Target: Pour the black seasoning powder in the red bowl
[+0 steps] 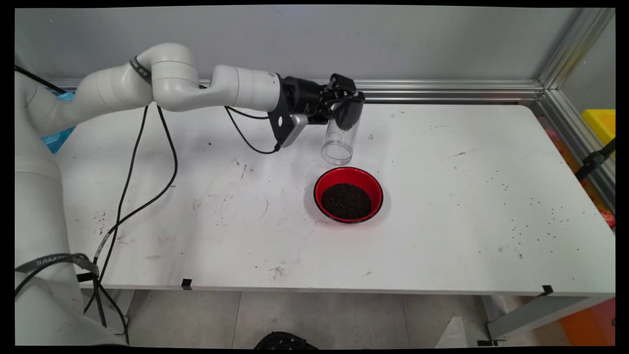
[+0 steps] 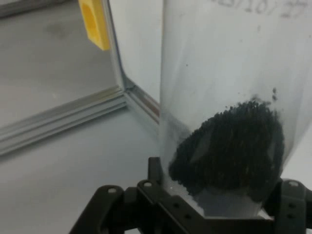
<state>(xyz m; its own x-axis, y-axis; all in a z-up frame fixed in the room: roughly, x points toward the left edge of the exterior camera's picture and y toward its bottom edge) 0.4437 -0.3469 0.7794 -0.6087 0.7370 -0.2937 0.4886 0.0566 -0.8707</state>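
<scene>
1. Because its fingers are clamped on the closed end, the gripper (image 1: pixel 345 102) holds the clear cylinder (image 1: pixel 340 132) mouth-up, tilted above the red bowl (image 1: pixel 348 194).
2. Dark granules (image 2: pixel 229 146) rest in the gripped end; the hand view shows them.
3. The bowl, on the white table (image 1: pixel 442 196), holds a dark mound just below the mouth.

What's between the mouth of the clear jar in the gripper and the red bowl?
Nothing solid. In the main view the clear jar, tilted mouth-up in the gripper, hangs just above the red bowl's far rim, with only bare white table showing through the gap.
</scene>
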